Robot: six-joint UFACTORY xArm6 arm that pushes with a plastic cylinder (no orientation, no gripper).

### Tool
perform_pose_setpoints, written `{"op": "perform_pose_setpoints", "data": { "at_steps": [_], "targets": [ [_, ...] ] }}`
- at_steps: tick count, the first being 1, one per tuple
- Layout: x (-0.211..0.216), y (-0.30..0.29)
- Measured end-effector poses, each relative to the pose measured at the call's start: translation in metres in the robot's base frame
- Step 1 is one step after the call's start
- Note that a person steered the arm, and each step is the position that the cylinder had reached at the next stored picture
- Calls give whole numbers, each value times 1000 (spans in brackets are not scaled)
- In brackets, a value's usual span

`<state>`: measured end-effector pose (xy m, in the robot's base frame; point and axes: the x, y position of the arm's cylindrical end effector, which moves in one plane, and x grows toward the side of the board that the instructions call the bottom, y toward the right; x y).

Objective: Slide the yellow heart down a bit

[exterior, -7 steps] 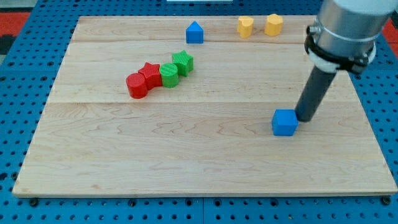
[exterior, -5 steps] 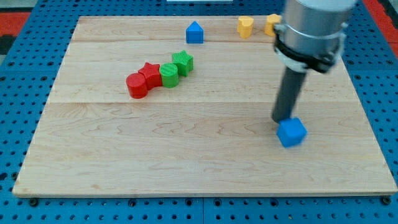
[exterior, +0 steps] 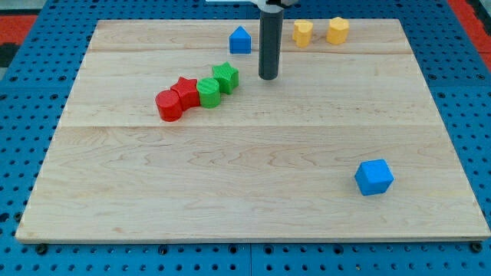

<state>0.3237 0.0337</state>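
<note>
The yellow heart [exterior: 303,32] lies near the view's top, right of centre, with a yellow hexagon [exterior: 337,30] just to its right. My tip [exterior: 268,77] stands on the board below and to the left of the heart, well apart from it. The tip is right of the green star [exterior: 225,77] and below the blue house-shaped block [exterior: 240,40], touching neither.
A row of touching blocks runs diagonally at centre left: red cylinder [exterior: 168,105], red star [exterior: 185,92], green cylinder [exterior: 208,92], then the green star. A blue cube [exterior: 374,177] lies tilted at the lower right. The wooden board [exterior: 115,192] rests on a blue pegboard.
My tip has moved from beside the blue cube up and left to near the green star. The blue cube was nudged down and right and has turned.
</note>
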Motion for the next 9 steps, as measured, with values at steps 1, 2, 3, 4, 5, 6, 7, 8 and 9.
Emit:
{"op": "perform_pose_setpoints", "data": {
  "at_steps": [1,2,3,4,5,6,7,8,9],
  "targets": [
    [-40,-10],
    [-46,-2],
    [-78,-5],
    [-130,-13],
    [-128,21],
    [-131,73],
    [-122,91],
    [-99,82],
    [-79,101]
  ]
}}
